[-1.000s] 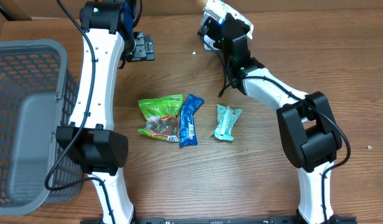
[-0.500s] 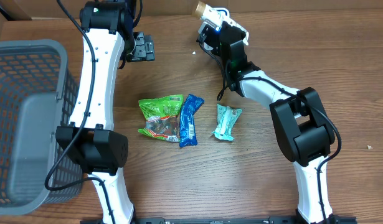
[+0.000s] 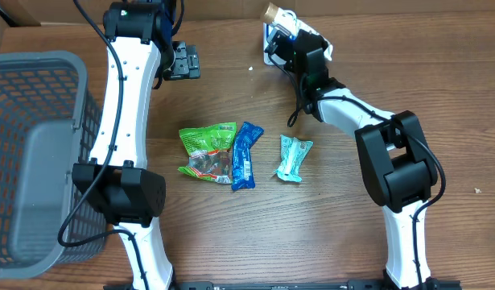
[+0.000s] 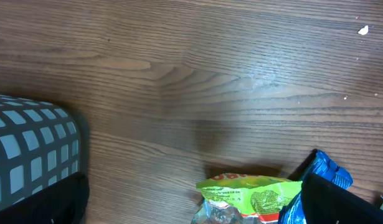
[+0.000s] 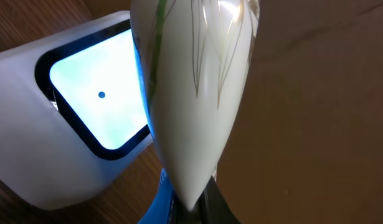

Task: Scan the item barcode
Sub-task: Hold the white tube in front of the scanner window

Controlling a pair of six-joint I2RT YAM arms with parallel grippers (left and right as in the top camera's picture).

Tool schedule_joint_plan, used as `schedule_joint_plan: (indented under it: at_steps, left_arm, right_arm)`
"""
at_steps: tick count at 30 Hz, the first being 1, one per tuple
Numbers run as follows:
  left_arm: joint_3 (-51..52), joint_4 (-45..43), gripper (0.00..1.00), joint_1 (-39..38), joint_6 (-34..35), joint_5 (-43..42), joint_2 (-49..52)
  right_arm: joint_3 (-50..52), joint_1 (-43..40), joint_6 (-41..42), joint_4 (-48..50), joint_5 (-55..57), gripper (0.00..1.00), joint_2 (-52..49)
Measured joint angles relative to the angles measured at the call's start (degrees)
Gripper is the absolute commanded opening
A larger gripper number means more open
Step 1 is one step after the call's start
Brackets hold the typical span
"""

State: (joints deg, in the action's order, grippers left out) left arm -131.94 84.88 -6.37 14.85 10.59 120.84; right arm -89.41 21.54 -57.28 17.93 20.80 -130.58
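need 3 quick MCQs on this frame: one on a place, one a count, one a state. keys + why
1. Where does the basket stand?
A) at the left edge of the table
B) between the two arms
C) at the right edge

2. How many packets lie flat between the arms?
A) two
B) three
C) five

3. The right gripper is:
A) open and empty
B) shut on a white item at the scanner
C) lying flat on the wood

Key:
1 A, the mesh basket fills the left side of the overhead view.
2 B, a green packet, a blue packet and a teal packet lie in a row.
3 B, the right wrist view shows the item held close beside the scanner's lit window.
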Motion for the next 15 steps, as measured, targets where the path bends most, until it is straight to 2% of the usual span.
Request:
schedule_joint_plan:
  at_steps: [15]
  left_arm:
    - [0.0,-0.02,1.0,0.0,0.0,0.0,0.0]
  right_arm:
    - [0.0,-0.17,0.02,1.64,1.55,0.04,-0.09]
